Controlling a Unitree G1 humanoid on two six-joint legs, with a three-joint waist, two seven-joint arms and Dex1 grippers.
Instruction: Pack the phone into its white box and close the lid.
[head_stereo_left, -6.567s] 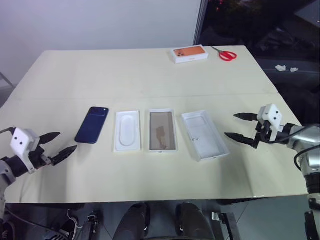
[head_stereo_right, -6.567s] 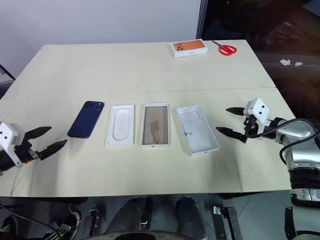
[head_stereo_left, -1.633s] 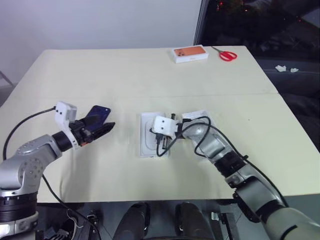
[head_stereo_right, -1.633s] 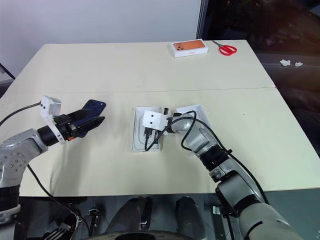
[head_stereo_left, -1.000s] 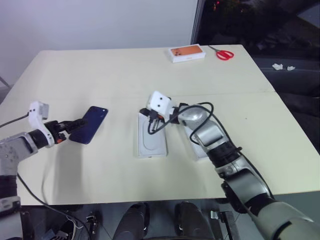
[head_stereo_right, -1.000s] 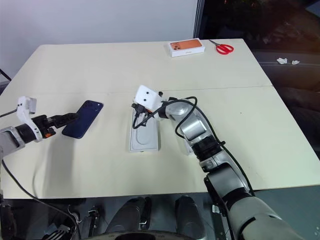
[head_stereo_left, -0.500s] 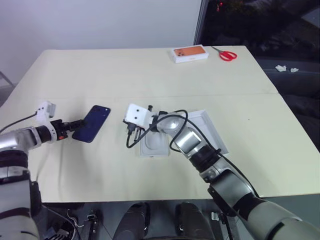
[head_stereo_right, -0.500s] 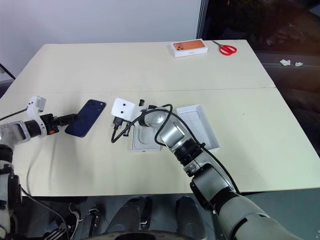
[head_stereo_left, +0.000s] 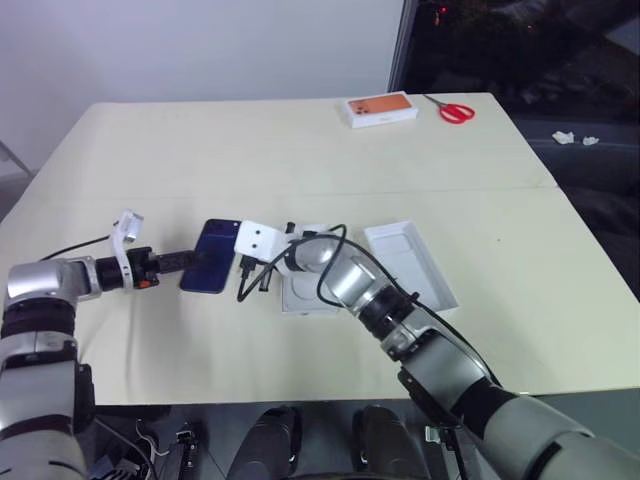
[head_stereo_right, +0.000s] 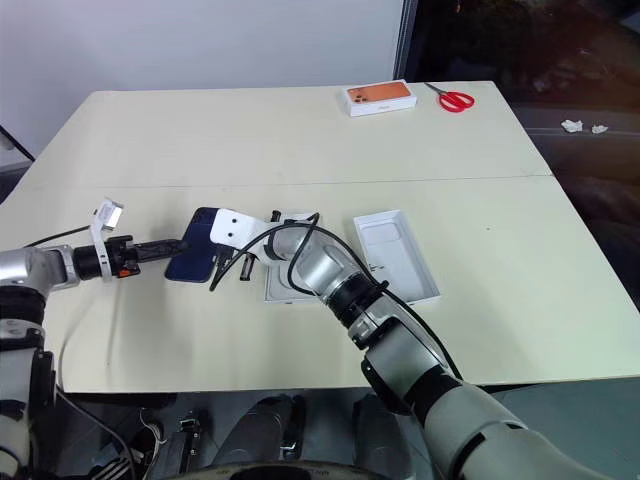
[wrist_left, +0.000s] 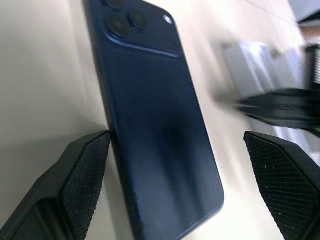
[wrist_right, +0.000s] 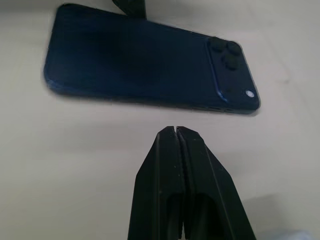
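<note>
One navy phone (wrist_right: 145, 70), both my grippers beside it
Glossy back up, camera cluster at its far corner, it lies left of the white box (head_stereo_left: 308, 290) on the cream table (head_stereo_left: 300, 150); my left gripper (wrist_left: 175, 185) gapes wide around it, my right gripper (wrist_right: 175, 132) pinched closed just beside it.

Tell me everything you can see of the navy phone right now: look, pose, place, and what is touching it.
The phone is a dark navy slab with a glossy back and a camera cluster in one corner. It lies flat, back up, on the cream table, left of the white boxes. The left gripper is open, its fingers either side of the phone's near end; contact cannot be told. The right gripper, shut, points at its long edge, just short of it.
</note>
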